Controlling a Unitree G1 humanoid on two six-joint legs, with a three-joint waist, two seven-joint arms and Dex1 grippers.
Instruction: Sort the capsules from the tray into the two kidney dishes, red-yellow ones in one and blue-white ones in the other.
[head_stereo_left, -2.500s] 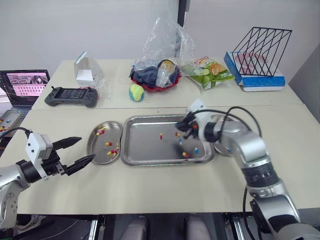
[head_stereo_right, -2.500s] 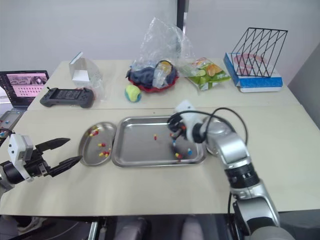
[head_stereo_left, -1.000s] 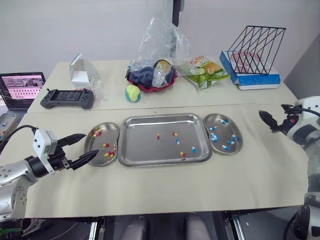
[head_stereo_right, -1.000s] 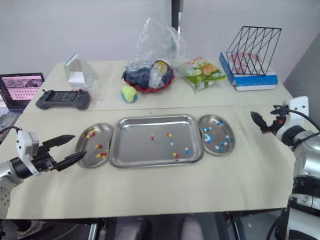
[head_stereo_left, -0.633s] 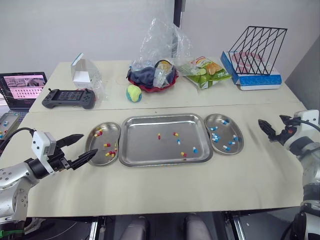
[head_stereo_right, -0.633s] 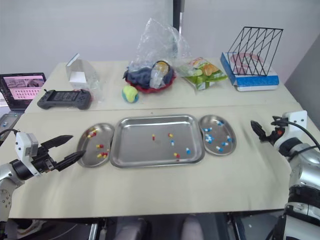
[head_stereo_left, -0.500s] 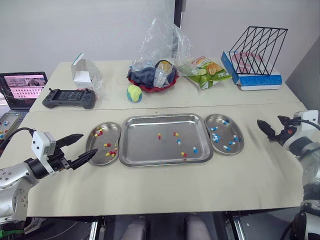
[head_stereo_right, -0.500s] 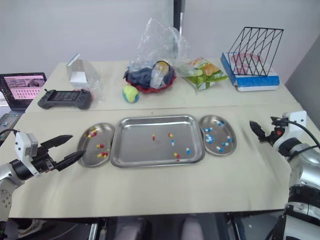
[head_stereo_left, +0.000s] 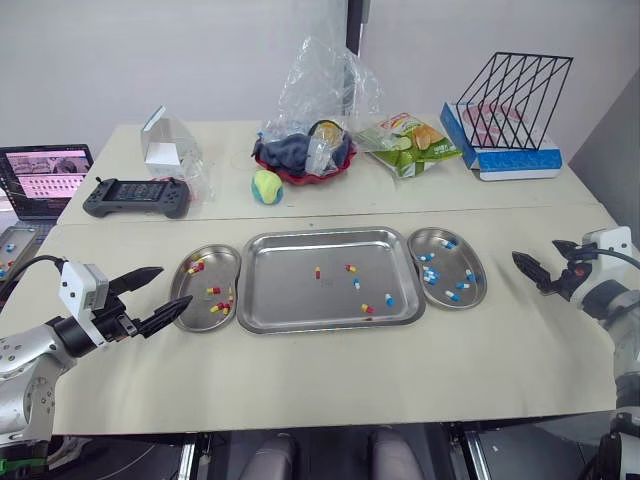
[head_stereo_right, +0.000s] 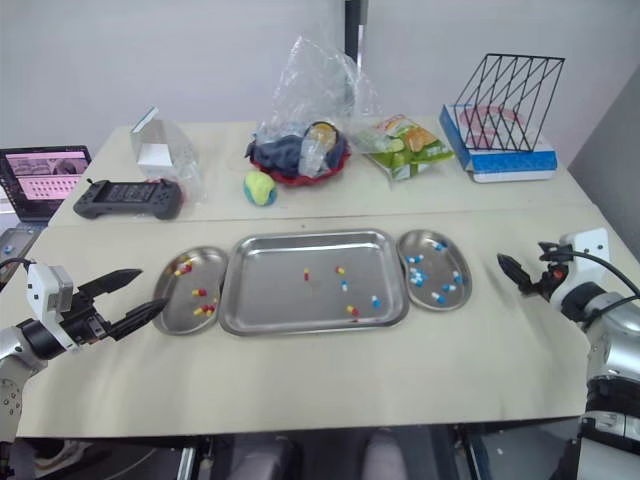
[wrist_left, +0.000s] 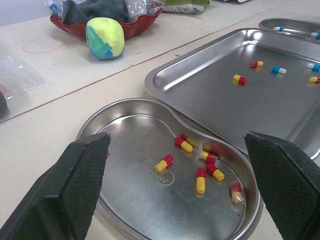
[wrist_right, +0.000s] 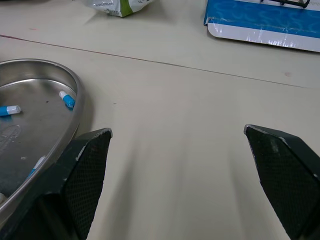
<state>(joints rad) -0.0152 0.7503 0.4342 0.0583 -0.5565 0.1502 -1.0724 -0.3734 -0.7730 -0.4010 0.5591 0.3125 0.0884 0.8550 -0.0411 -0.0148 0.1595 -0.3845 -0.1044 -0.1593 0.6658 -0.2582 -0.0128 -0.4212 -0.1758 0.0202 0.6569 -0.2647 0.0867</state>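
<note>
A steel tray (head_stereo_left: 300, 300) lies mid-table with a few red-yellow capsules (head_stereo_left: 351, 268) and blue-white capsules (head_stereo_left: 389, 300) scattered in it. The left kidney dish (head_stereo_left: 185, 275) holds several red-yellow capsules (wrist_left: 183, 145). The right kidney dish (head_stereo_left: 480, 292) holds several blue-white capsules (head_stereo_left: 447, 294). My left gripper (head_stereo_left: 150, 300) hovers open and empty just left of the left dish, pointing at it. My right gripper (head_stereo_left: 538, 262) stands open and empty over bare table, well to the right of the right dish, whose rim (wrist_right: 75, 85) shows past its fingers.
Along the back of the table are a laptop (head_stereo_left: 42, 177), a game controller (head_stereo_left: 137, 196), a clear box (head_stereo_left: 165, 140), a yellow-green ball (head_stereo_left: 267, 186), a red bowl under a plastic bag (head_stereo_left: 305, 155), a snack bag (head_stereo_left: 410, 140) and a wire rack (head_stereo_left: 515, 90).
My right gripper has left the tray and swung out past the right dish. The left gripper has held its place, open.
</note>
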